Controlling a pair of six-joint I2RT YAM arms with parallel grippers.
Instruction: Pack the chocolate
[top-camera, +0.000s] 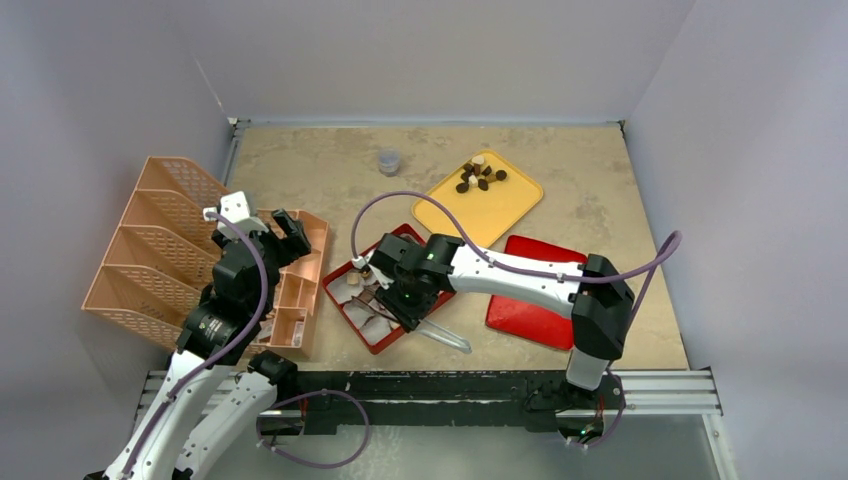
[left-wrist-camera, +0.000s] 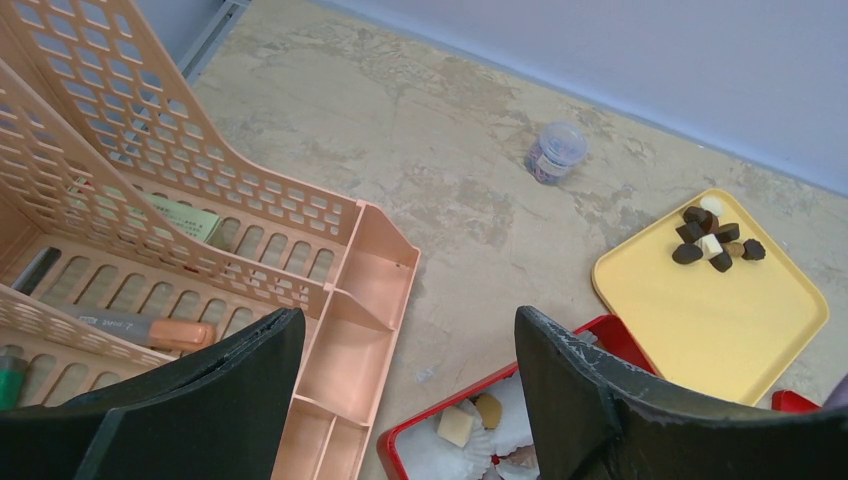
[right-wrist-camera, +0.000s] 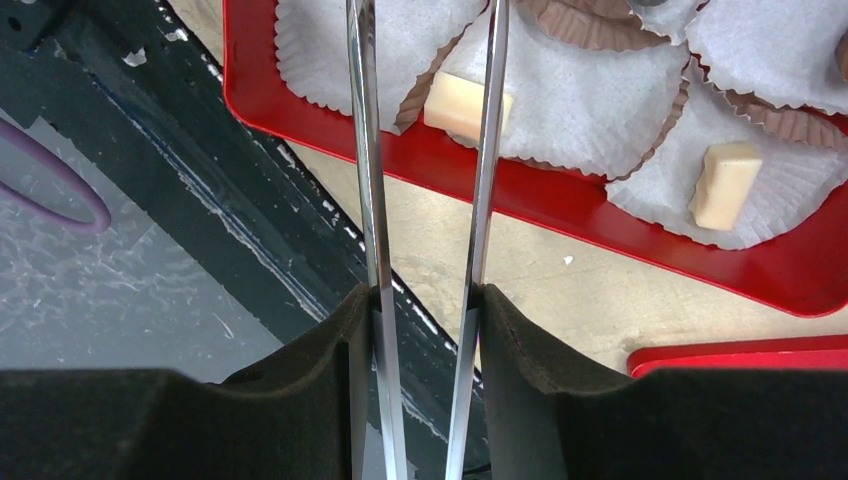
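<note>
Right claw (right-wrist-camera: 425, 300): clamped on the tweezers (right-wrist-camera: 365, 150), one pad pressing each blade from outside. The blades spread toward the top of the wrist frame. Their tips run out of view, so I cannot tell whether they carry a piece.

Just past the blades is the red box (right-wrist-camera: 560, 200), lined with white paper cups (right-wrist-camera: 600, 90). Two cream pieces of chocolate (right-wrist-camera: 467, 103) sit there, one per cup. The neighbouring cups look unfilled.

The bulk of the chocolate is a small pile on the yellow tray (top-camera: 495, 210), upper centre of the top view, well apart from the box.

Left claw (top-camera: 285, 235): apart, holding nothing, over the peach organizer (top-camera: 150, 250) at left.

Judgement: the step is a tweezer transfer from tray to cup.
- Squeeze lightly so the blades close on a single piece.
- Enter the pile from its edge.
- Release low inside an unfilled cup so the paper does not tip.
</note>
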